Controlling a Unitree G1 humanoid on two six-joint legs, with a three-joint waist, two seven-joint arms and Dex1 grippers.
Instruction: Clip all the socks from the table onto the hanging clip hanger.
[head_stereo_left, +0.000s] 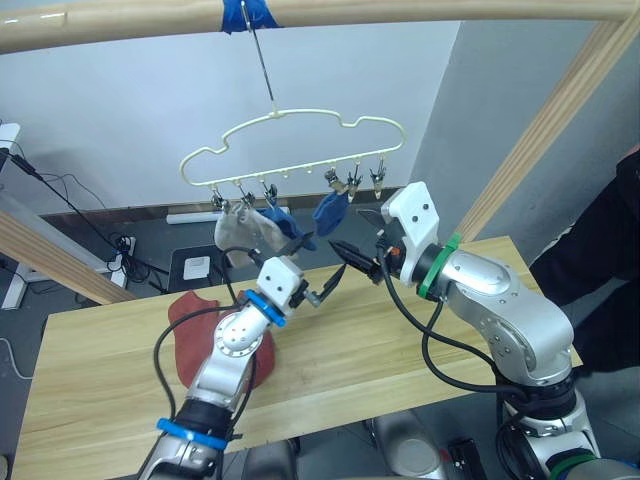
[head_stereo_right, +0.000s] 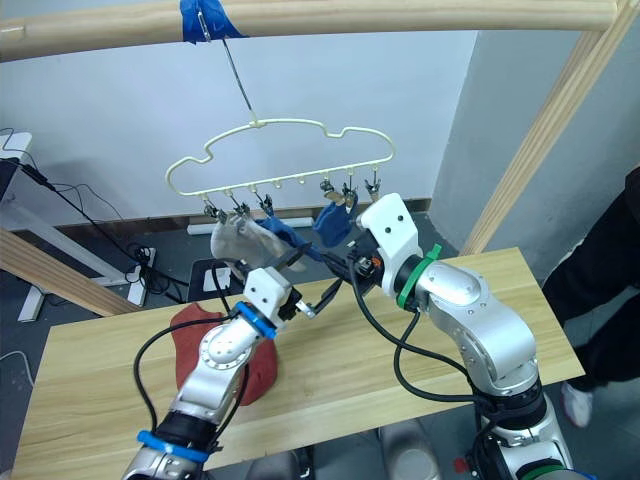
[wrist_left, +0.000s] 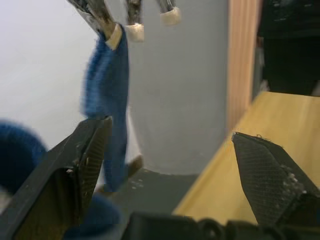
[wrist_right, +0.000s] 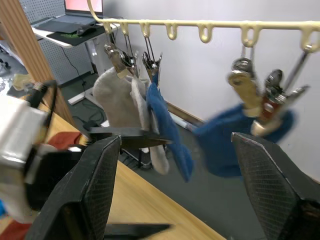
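Nearest, on the counter (head_stereo_left: 420, 345): two red socks (head_stereo_left: 200, 335), lying at the left, partly under the left arm, one overlapping the other.

Above the counter's far half: left tool (head_stereo_left: 315, 268), raised, fingers spread wide, holding nothing; one finger reaching just below the hanging socks. Facing it from the right: right tool (head_stereo_left: 352, 262), also spread wide and empty, tips near the left tool's.

Beyond and above both tools: hanger (head_stereo_left: 300, 135), hooked on a wooden pole (head_stereo_left: 400, 12) at a strip of blue tape (head_stereo_left: 248, 14). Clipped along its lower bar, from the left: a grey sock (head_stereo_left: 240, 228), touching a blue sock (head_stereo_left: 285, 222) beside it; then, after bare loops, a second blue sock (head_stereo_left: 332, 210) toward the right end. Seen through the right wrist camera: two overlapping grey pieces by the first blue sock, though whether one sock or two, cannot tell.

At the far right edge: a person in dark clothes (head_stereo_left: 610, 260), standing past the counter's end.
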